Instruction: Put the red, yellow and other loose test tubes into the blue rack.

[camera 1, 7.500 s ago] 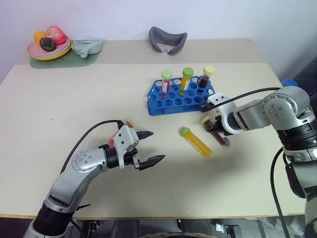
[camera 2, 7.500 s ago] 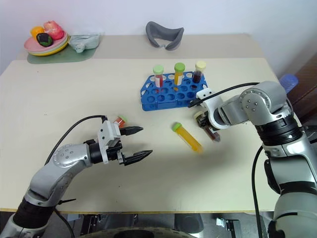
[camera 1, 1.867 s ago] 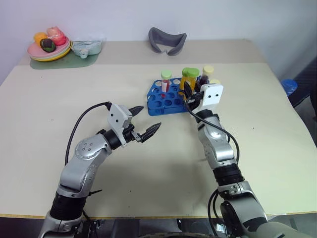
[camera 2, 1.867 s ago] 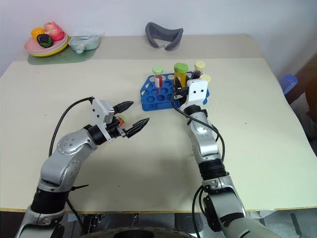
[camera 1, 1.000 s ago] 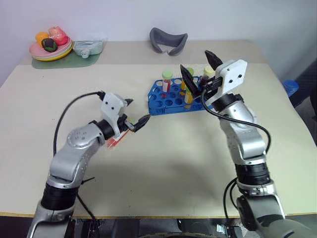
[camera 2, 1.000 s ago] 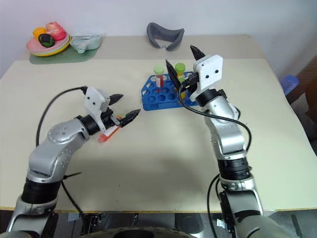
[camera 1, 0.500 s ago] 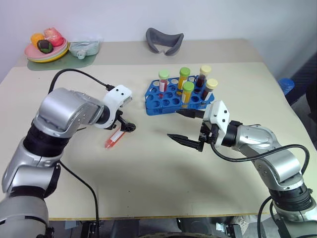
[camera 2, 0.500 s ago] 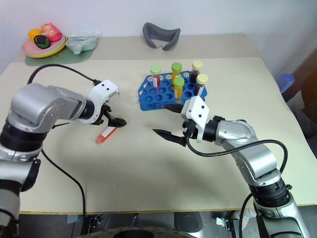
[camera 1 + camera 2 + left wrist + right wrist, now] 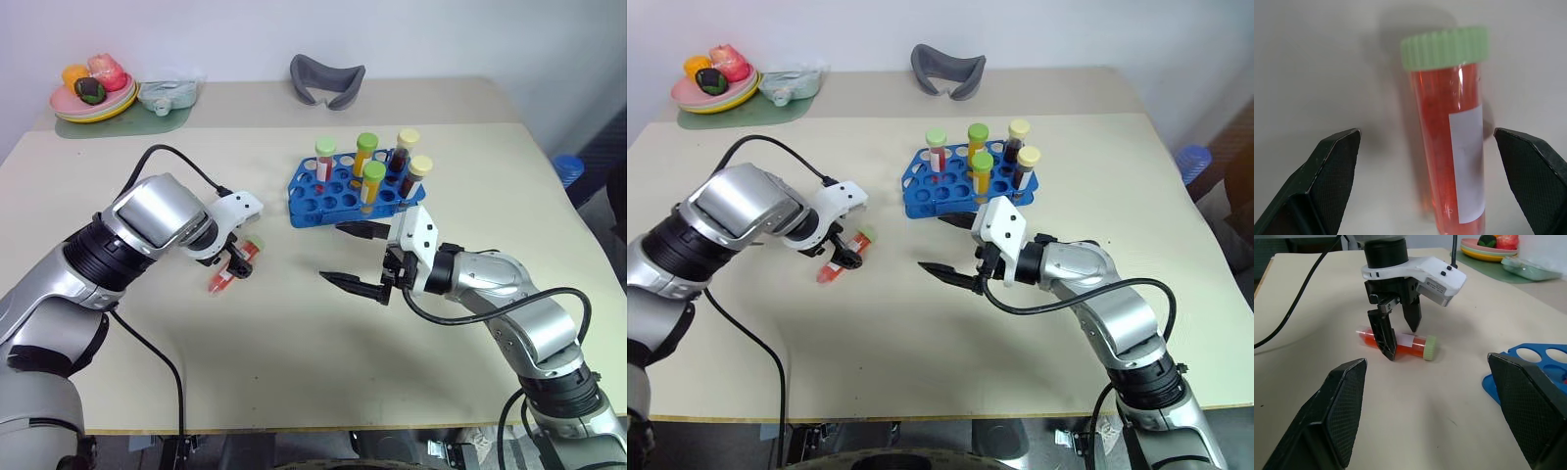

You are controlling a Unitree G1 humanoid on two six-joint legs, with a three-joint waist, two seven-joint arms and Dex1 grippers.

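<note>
A pale beige table carries everything, seen from above the robot's arms. Far left at the back sits a pink plate of toy fruit, well away from the work. Nearer the middle left, the left gripper points steeply down with its black jaws spread wide, straddling a clear plastic test tube of red-orange liquid with a pale green screw cap and white label; the tube lies flat on the table between the jaws, and neither jaw looks to be touching it, so nothing is held. To the right of centre, the right gripper hovers level above the table, its jaws wide apart and empty, pointing toward the left arm. Behind it stands the bright blue plastic rack with rows of round holes, with five capped tubes upright in it. A grey curved object lies at the back edge. The likely trouble is in the pick-up: the tube is round and smooth, so if the jaws close off-centre or one jaw reaches it first, it may roll or skid out sideways. Gripping near the tapered bottom end could let it tilt or slip when lifted. A tilted tube could then catch a hole rim or knock the standing tubes.
</note>
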